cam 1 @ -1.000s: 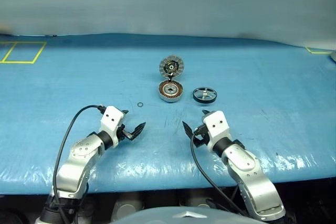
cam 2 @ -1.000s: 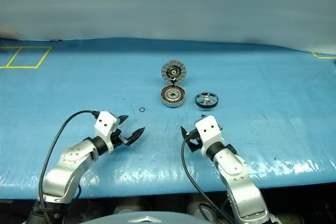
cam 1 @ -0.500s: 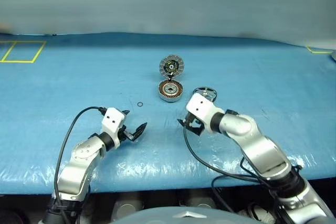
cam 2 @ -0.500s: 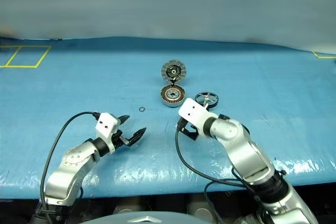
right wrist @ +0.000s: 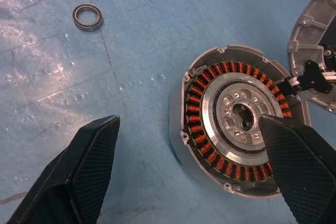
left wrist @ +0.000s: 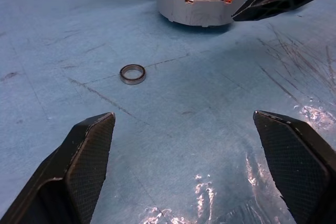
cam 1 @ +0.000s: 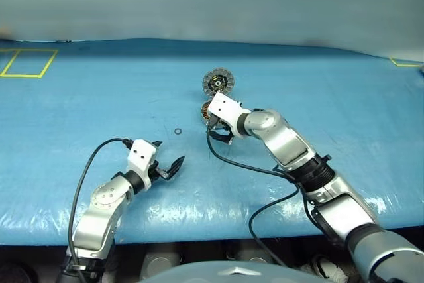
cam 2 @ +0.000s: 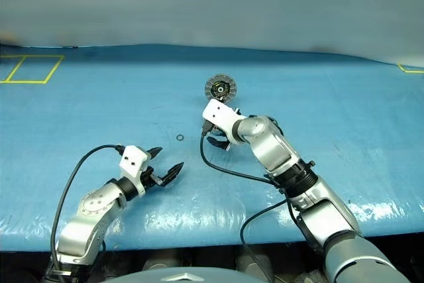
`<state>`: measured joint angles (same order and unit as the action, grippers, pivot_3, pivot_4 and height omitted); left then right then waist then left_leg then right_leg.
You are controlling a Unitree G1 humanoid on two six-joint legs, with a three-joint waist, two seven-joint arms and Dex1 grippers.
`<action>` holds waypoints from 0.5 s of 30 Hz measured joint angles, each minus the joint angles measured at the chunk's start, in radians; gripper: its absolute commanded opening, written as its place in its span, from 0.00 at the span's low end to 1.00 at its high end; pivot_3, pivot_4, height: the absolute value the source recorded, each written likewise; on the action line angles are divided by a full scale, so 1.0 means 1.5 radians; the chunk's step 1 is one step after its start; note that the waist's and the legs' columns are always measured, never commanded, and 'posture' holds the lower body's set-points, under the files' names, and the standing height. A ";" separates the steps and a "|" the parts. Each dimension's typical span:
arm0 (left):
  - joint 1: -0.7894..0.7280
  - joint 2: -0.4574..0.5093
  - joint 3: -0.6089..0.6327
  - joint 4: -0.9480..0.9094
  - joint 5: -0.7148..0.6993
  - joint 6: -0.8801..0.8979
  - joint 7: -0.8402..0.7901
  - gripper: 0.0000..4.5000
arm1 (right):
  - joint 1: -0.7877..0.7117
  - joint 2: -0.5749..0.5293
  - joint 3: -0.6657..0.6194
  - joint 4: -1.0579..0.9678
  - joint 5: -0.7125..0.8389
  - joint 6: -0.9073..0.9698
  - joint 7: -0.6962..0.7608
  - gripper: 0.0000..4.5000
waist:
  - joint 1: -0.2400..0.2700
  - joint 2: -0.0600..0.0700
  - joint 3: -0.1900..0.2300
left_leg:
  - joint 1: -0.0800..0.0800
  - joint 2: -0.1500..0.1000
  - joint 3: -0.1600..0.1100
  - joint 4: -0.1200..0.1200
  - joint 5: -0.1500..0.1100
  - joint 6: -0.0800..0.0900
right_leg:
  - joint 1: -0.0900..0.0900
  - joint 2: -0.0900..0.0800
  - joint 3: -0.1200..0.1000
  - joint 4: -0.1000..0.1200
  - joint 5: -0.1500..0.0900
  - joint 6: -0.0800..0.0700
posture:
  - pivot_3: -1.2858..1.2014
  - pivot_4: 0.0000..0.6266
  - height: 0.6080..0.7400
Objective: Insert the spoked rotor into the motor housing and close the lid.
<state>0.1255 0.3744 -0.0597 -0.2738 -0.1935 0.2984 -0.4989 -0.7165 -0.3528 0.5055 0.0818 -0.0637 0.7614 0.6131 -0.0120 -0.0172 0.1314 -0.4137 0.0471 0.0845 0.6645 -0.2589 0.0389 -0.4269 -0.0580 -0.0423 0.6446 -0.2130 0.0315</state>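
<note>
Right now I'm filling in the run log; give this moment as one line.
right pincer: open, over motor housing | left pincer: open, empty | lid: off | small ring: loose on table

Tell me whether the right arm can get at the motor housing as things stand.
Probably yes. The right gripper hangs just above the motor housing, fingers wide open, and nothing lies between them; the small ring sits well aside.

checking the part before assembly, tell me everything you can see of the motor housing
The round silver metal motor housing is a shallow cup lying open-side up on the blue table cover. Inside, a ring of copper-orange windings surrounds a silver centre plate with small holes and a keyed middle opening. No rotor sits in it. At one side a link joins it to the grey ribbed lid. The open right pincer hovers over it.
</note>
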 measured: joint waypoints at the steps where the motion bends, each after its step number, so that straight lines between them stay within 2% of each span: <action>1: 0.001 0.000 0.000 0.000 0.000 -0.001 0.002 1.00 | -0.008 0.006 0.000 0.021 -0.005 -0.014 0.001 0.98 | 0.000 0.000 0.000 | 0.000 0.000 0.000 0.000 0.000 0.000 | 0.000 0.000 0.000 0.000 0.000 0.000 | 0.52 0.24 1.00; 12: 0.007 -0.008 0.002 0.000 0.000 -0.004 0.012 1.00 | -0.046 0.032 0.004 0.154 -0.021 -0.085 0.074 0.98 | -0.001 0.000 0.000 | 0.001 0.000 0.000 0.000 0.000 0.000 | 0.001 0.000 0.000 0.000 0.000 0.000 | 0.52 0.24 1.00; 15: 0.007 -0.010 0.003 0.000 0.000 -0.006 0.013 1.00 | -0.064 0.042 -0.001 0.179 -0.022 -0.069 0.089 0.84 | -0.002 0.000 0.000 | 0.001 0.000 0.000 0.000 0.000 0.000 | 0.001 0.000 0.000 0.001 0.000 0.000 | 0.52 0.24 1.00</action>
<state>0.1353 0.3595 -0.0545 -0.2738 -0.1937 0.2899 -0.4802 -0.8127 -0.2893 0.5041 0.3496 -0.0967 0.6578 0.7468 -0.0147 -0.0167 0.1312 -0.4117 0.0472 0.0847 0.6649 -0.2587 0.0387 -0.4254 -0.0582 -0.0422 0.6455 -0.2127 0.0319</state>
